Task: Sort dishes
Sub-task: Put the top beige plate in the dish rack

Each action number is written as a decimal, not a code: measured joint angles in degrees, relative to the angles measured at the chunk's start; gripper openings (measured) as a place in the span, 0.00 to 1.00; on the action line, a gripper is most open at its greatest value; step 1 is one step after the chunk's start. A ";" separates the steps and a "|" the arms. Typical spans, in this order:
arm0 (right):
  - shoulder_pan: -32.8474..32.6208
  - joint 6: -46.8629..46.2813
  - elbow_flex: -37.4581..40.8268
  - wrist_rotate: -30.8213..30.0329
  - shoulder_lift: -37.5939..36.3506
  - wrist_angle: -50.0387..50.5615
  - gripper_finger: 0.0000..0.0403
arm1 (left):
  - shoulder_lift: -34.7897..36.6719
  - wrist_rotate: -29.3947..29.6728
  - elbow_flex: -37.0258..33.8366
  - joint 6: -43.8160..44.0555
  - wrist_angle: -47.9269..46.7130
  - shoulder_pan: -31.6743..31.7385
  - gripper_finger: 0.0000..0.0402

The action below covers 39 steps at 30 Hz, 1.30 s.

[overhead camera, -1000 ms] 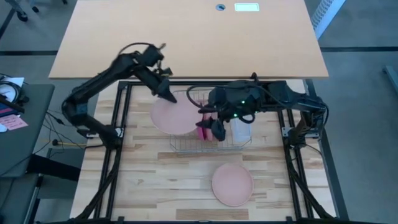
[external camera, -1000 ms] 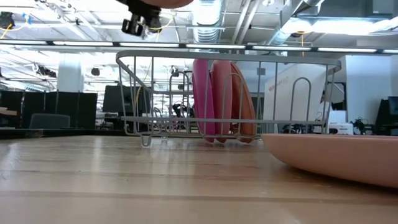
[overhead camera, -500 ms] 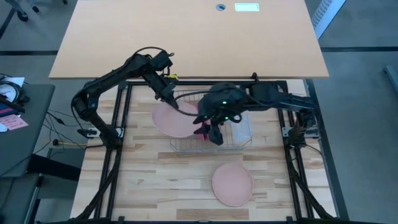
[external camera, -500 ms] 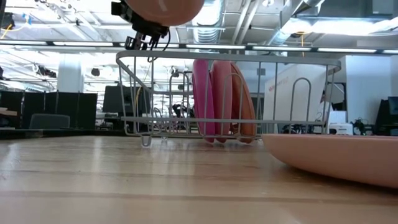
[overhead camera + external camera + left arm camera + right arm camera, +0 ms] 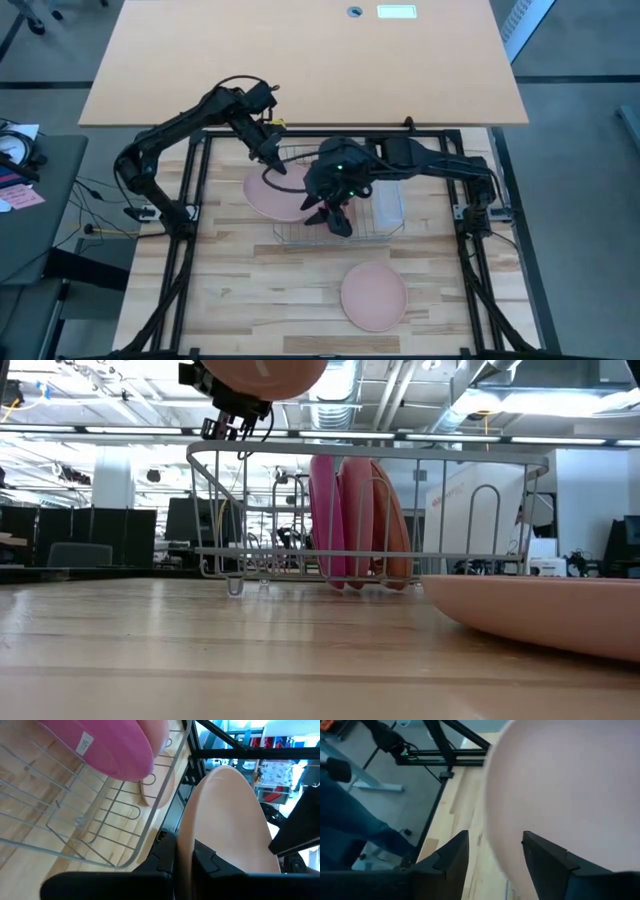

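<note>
My left gripper point(image 5: 271, 160) is shut on a pale pink plate point(image 5: 275, 195), held in the air over the left end of the wire rack point(image 5: 345, 232). The plate also shows at the top of the low view point(image 5: 268, 372). My right gripper point(image 5: 332, 215) is open over the rack, at the plate's right edge. In its wrist view the two fingers point(image 5: 451, 856) stand on either side of the plate's rim point(image 5: 555, 785). A magenta plate point(image 5: 324, 520), a pink plate point(image 5: 354, 520) and a salmon-orange plate point(image 5: 392, 525) stand on edge in the rack. My left gripper pinches the pale pink plate's far rim point(image 5: 186, 851) between its two fingers, which slant down from the table's far left. The plate is lifted clear of the rack and table and juts out from the fingers, tilted. My right gripper: I cannot tell whether its open fingers touch the plate's rim.
A salmon plate point(image 5: 373, 296) lies flat on the table near the front edge, to the right of centre. A translucent tub point(image 5: 388, 205) sits at the rack's right end. The metal frame rails point(image 5: 190, 210) run along both sides of the table.
My left gripper has carried the pale pink plate a little toward the table's near-right and lower, over the rack's left end, then held still. My right gripper has gone toward the table's left, up to the plate's right edge.
</note>
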<state>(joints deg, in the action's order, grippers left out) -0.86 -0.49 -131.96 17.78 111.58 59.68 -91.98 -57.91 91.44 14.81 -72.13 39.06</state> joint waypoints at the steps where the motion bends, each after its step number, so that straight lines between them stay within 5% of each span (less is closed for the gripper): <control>1: 0.01 0.44 0.00 -0.02 0.03 0.03 0.48 | 0.00 0.00 -0.01 0.01 -0.01 0.01 0.03; 11: 0.11 3.07 0.03 -0.40 1.03 1.73 0.24 | 0.00 0.19 -0.01 0.46 0.00 0.01 0.03; 20: -0.38 4.04 0.02 -0.13 1.78 1.55 0.18 | 0.00 0.46 -0.02 0.76 -0.07 -0.03 0.03; 24: -0.11 4.73 0.02 0.31 1.67 1.07 0.07 | -0.01 0.37 -0.04 0.67 0.13 -0.03 0.03; 34: -0.54 -2.89 0.00 1.36 1.63 0.63 0.01 | 0.13 1.39 1.32 1.33 4.92 0.20 0.20; 39: -1.35 -12.64 0.21 4.34 1.70 2.56 0.00 | 0.44 8.26 5.69 2.59 8.30 2.12 0.29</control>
<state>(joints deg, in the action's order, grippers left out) -2.21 -13.13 -131.74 22.12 113.28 62.24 -91.55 -49.65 97.13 17.40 -63.83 41.18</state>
